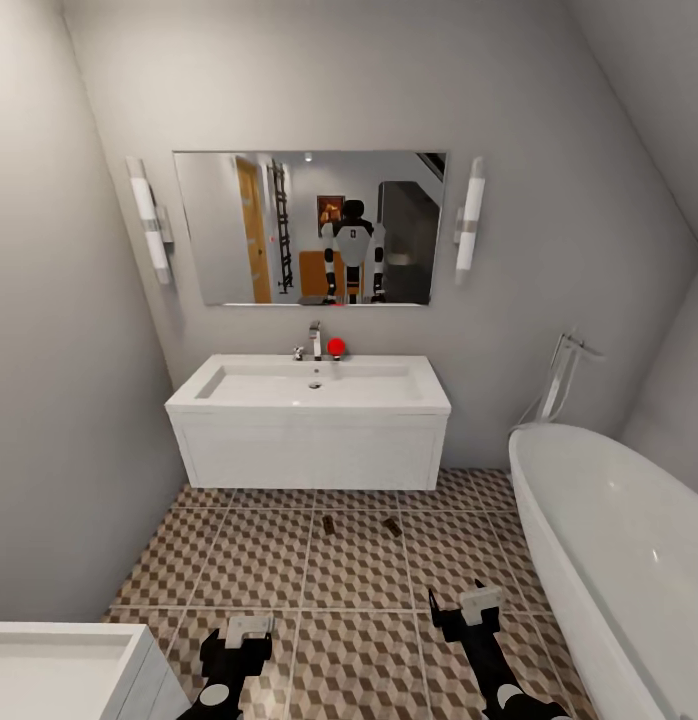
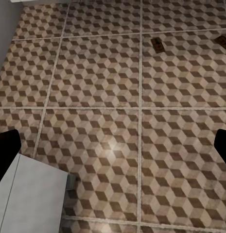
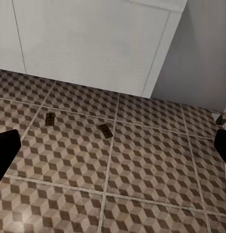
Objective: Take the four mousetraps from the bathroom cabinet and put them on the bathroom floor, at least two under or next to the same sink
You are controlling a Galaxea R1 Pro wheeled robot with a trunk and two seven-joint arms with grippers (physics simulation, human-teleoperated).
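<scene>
Two mousetraps, small brown boards, lie on the cube-patterned bathroom floor just in front of the bathroom sink: one and another beside it. The left wrist view shows them as well, and so does the right wrist view. The floor tap's foot stands by the bathtub. My left gripper and right gripper hover open over the tiles, well short of the traps, with nothing between their fingers. The mirror reflects an orange-brown cabinet behind me.
A white oval bathtub fills the right side, with a chrome floor tap behind it. The corner of a second white vanity stands close by my left arm. Grey walls close in on the left and at the back.
</scene>
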